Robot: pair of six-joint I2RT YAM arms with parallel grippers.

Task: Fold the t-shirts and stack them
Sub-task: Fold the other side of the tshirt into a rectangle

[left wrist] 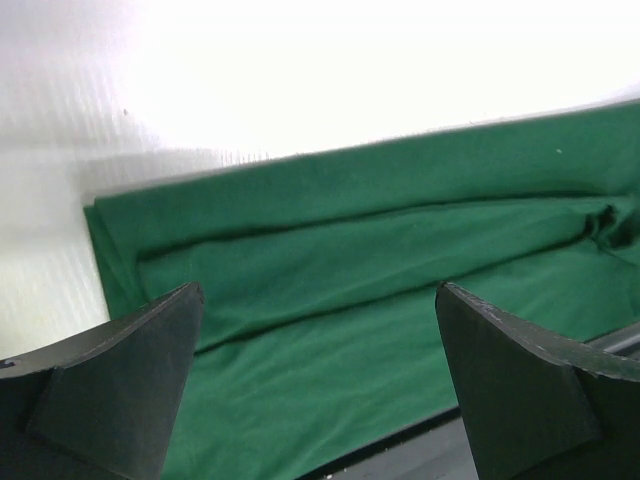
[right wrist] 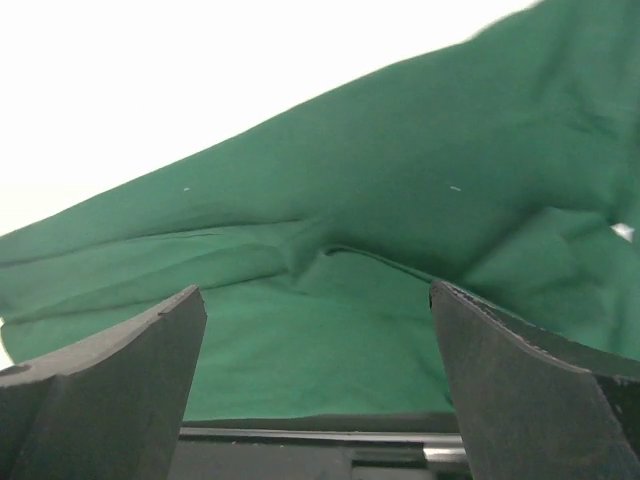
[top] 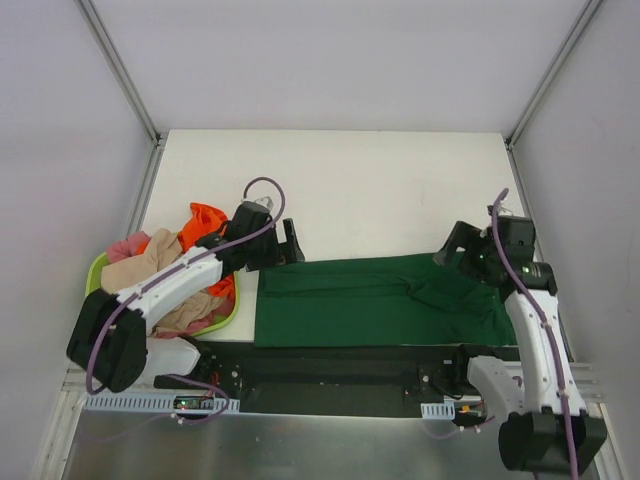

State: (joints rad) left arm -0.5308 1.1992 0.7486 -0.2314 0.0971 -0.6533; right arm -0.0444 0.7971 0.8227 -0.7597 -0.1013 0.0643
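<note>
A dark green t-shirt (top: 380, 300) lies folded lengthwise into a long band along the near edge of the white table (top: 370, 190). My left gripper (top: 288, 243) hovers at the band's far left corner, open and empty. In the left wrist view its jaws (left wrist: 318, 300) stand wide apart over the green cloth (left wrist: 380, 250). My right gripper (top: 456, 247) is at the far right end of the shirt, also open; in the right wrist view its jaws (right wrist: 315, 295) are spread above the creased cloth (right wrist: 400, 220). Orange (top: 205, 222), beige (top: 140, 268) and pink (top: 125, 245) t-shirts are heaped at the left.
A lime-green plastic basket (top: 228, 318) holds the heaped shirts at the table's left near corner. A black strip (top: 340, 365) with the arm bases runs just below the green shirt. White walls and metal posts enclose the table.
</note>
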